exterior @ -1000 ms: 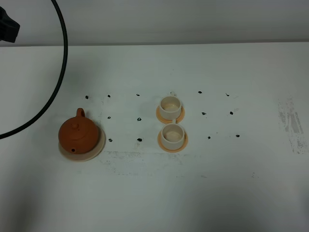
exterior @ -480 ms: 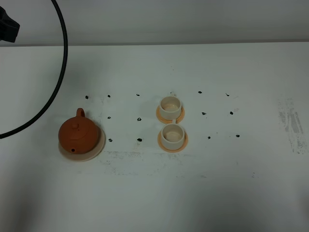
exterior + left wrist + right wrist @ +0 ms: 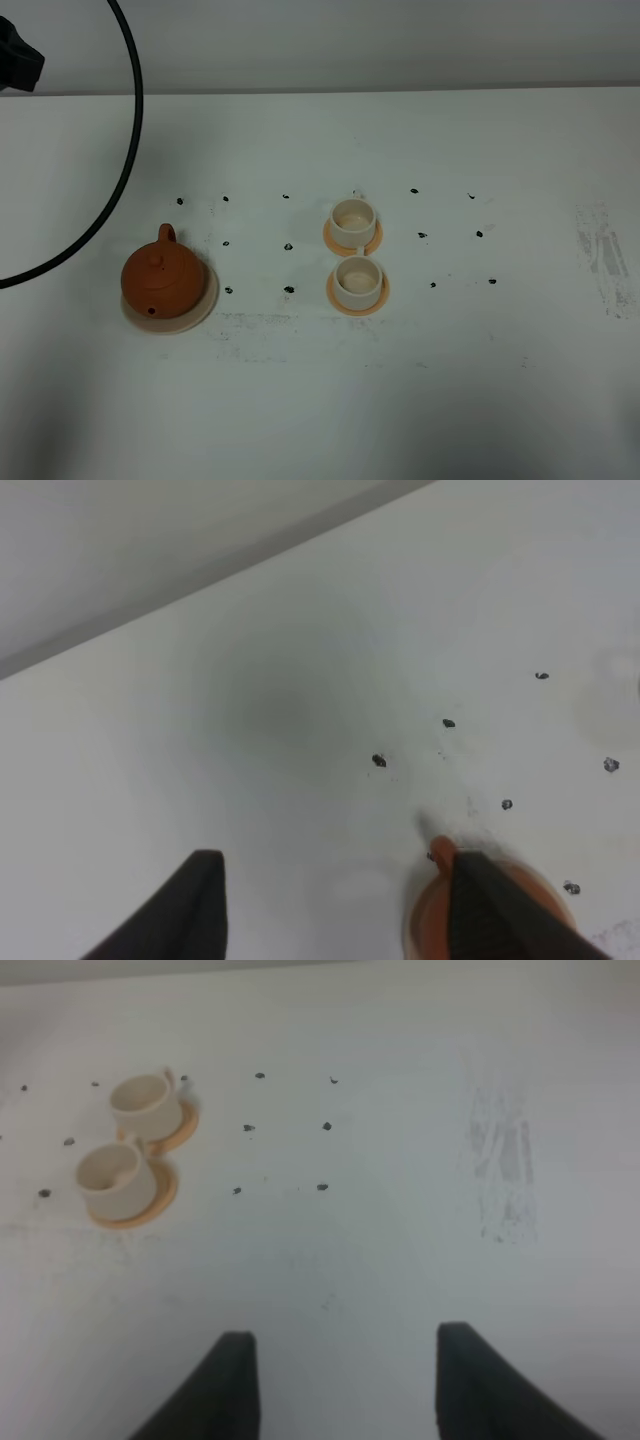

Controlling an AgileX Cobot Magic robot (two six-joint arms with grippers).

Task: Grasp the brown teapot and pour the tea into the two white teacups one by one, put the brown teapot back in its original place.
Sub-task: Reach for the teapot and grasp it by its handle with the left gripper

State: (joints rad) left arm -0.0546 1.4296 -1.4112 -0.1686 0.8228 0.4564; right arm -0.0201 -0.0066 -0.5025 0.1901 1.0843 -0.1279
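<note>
Your left claw [image 3: 335,858] hung above the white table [image 3: 480,380] with its two dark fingers spread wide and nothing between them. The brown teapot [image 3: 160,280] sat just ahead of that claw, partly hidden behind one finger, with its loop handle on the side away from the claw. It stood upright, lid on, on the round beige saucer [image 3: 207,300], whose rim showed around its base.

Your right claw [image 3: 345,1333] also hung over bare table, its fingers apart and gripping nothing. The two white teacups, the farther one [image 3: 353,220] and the nearer one [image 3: 357,280], stood ahead of this claw and off toward your left arm's side, well apart from it. Each cup sat upright on its own orange coaster [image 3: 380,298], one just behind the other, and their insides looked pale. A grey smudge [image 3: 600,260] marked the table ahead of the right claw on its outer side.

Small black marks [image 3: 288,290] dotted the table between teapot and cups. A black cable [image 3: 125,150] curved over the far side beyond the teapot.
</note>
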